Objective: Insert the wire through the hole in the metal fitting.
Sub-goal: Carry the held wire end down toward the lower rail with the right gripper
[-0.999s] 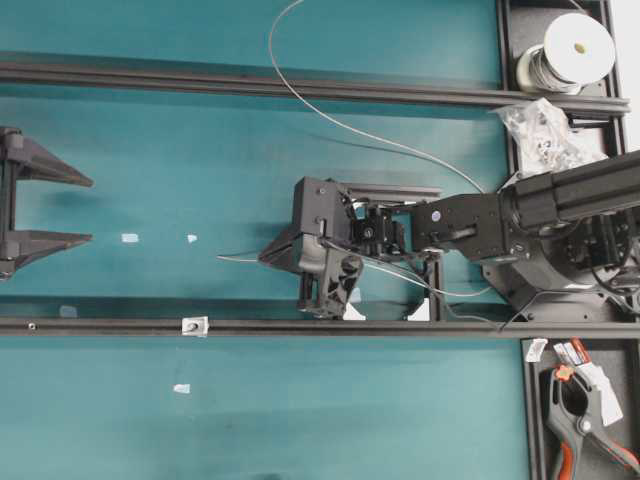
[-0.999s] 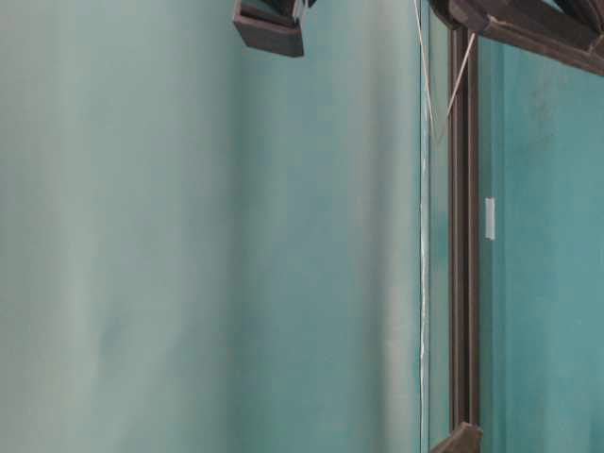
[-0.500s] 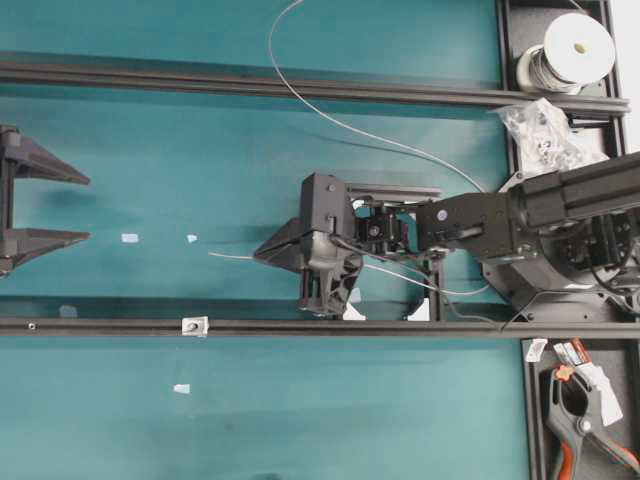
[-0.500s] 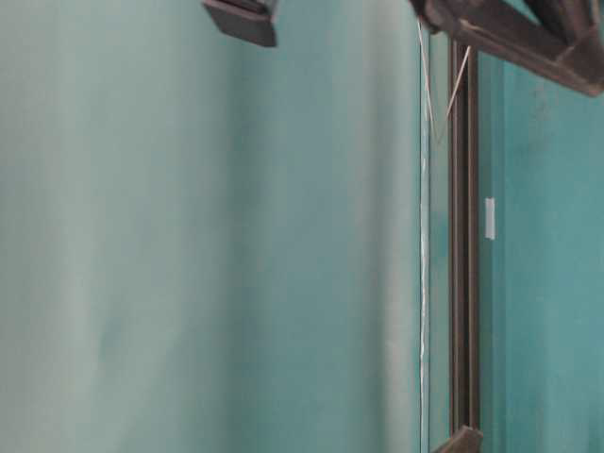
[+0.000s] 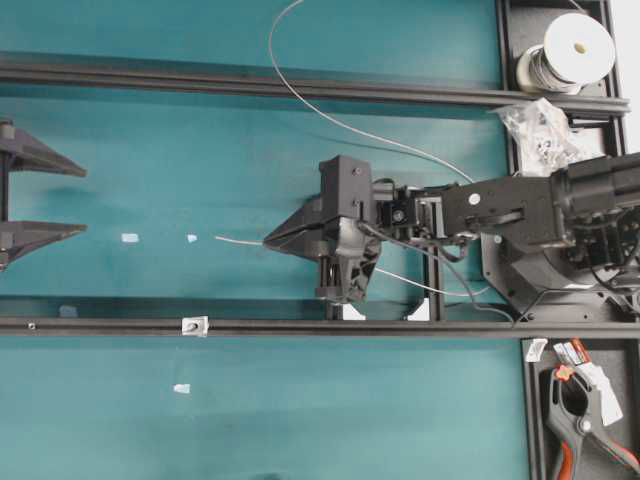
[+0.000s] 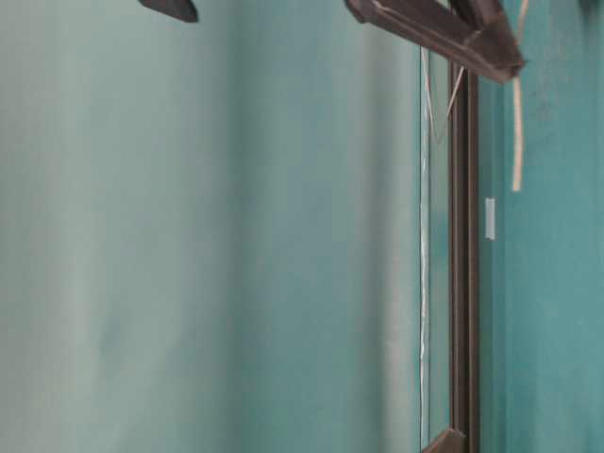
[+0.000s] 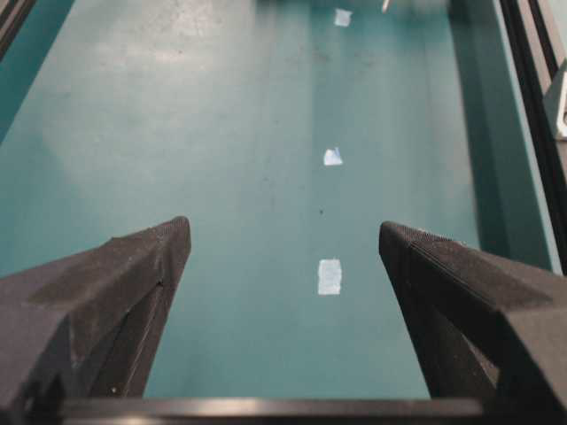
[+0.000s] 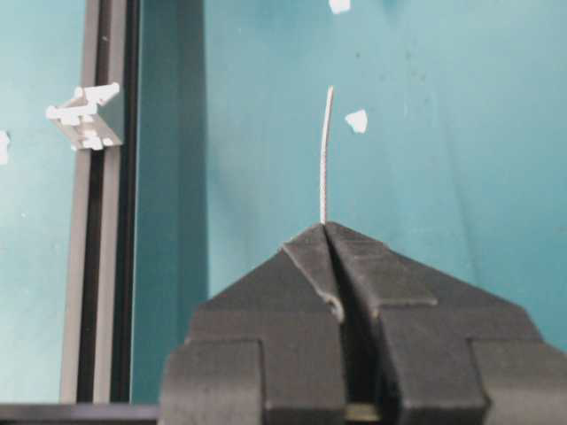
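Right hand (image 5: 268, 241) pinched shut on wire (image 5: 238, 240); free end juts straight from tips toward 9 o'clock in overhead view, long axis level; metal fitting (image 5: 193, 325) on dark rail at 7 o'clock of wire tip, apart; left hand (image 7: 283, 252) wide open, empty, above teal surface (image 5: 250, 160).

**Right gripper pulls back toward its base, wire tip goes with it**

In the overhead view the right gripper (image 5: 268, 241), clamped on the wire (image 5: 238, 240), now sits a little farther right and slightly farther up the desk than a second ago. The wire's free end no longer droops low; it lies closer to the small tape scrap (image 5: 191, 239). In the table-level view the wire tip newly appears.
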Action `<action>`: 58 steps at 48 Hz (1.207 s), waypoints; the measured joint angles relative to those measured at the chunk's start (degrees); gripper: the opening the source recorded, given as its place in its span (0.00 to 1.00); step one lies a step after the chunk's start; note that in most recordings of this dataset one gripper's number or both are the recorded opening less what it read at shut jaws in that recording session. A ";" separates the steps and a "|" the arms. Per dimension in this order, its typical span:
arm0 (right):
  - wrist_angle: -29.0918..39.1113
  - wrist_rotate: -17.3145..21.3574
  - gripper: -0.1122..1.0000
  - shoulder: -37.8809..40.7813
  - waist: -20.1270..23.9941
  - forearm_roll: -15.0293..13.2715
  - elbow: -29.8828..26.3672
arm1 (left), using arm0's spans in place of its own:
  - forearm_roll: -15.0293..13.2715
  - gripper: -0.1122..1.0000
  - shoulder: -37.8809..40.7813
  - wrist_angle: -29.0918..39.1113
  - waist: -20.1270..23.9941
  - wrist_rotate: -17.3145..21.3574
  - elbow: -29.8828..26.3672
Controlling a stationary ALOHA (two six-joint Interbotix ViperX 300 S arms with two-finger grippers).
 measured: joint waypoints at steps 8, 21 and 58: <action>0.44 0.00 0.12 -2.37 -0.79 -0.70 0.00 | 0.00 0.75 -0.09 0.00 0.53 0.00 0.18; 1.58 -0.09 0.12 -5.45 -2.37 -2.02 0.09 | 0.00 0.75 -0.09 0.00 0.62 0.00 0.18; -12.83 0.09 0.11 -8.61 2.81 5.10 8.44 | -0.35 0.75 -14.50 0.00 0.62 -0.62 5.71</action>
